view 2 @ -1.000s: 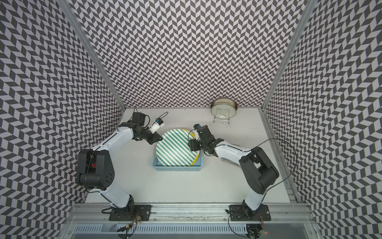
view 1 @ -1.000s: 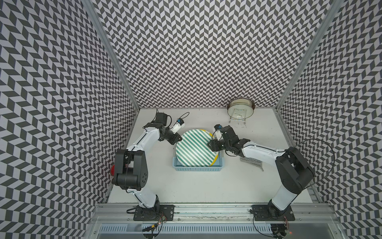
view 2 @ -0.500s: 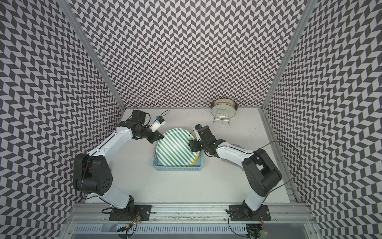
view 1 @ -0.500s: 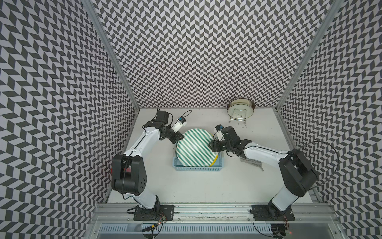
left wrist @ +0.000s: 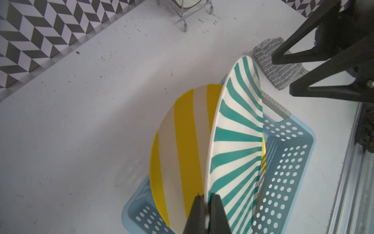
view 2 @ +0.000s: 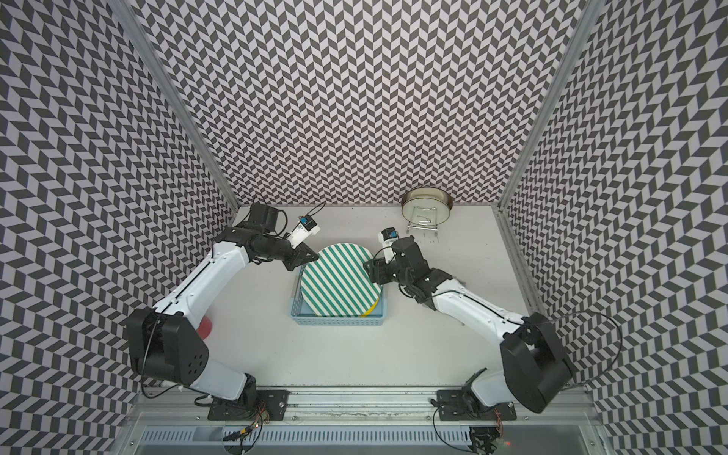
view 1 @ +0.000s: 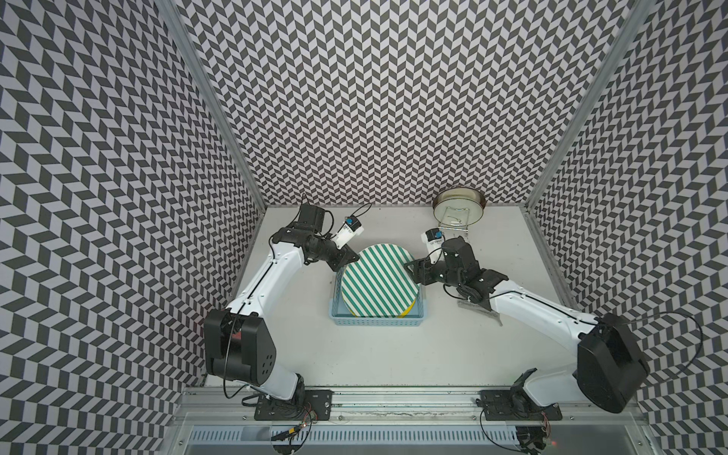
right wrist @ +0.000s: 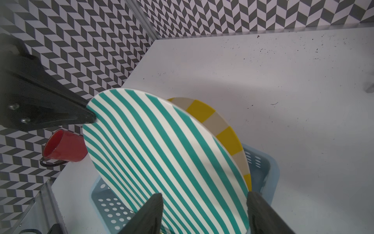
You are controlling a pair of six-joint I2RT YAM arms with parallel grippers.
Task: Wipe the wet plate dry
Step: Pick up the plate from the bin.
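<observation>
A green-striped plate [view 1: 378, 283] [view 2: 338, 283] leans on edge in a blue basket [view 1: 378, 321]. My left gripper [left wrist: 206, 197] [view 1: 348, 258] is shut on its rim at the far left side; the right wrist view shows the plate [right wrist: 162, 154] pinched there by that gripper [right wrist: 89, 117]. The right gripper [right wrist: 204, 195] [view 1: 411, 272] is open at the plate's right edge, its fingers wide apart and holding nothing. A grey patterned cloth [left wrist: 275, 60] [view 1: 478, 311] lies flat on the table under the right arm.
A yellow-striped plate [left wrist: 182, 137] [right wrist: 226, 131] leans behind the green one in the same basket [left wrist: 287, 162]. At the back right stands a wire rack with a round dish [view 1: 459, 205]. A red cup [right wrist: 62, 147] [view 2: 205, 327] lies by the left wall.
The left jaws closed the last bit onto the plate's rim. The right jaws opened wider beside the plate's right edge.
</observation>
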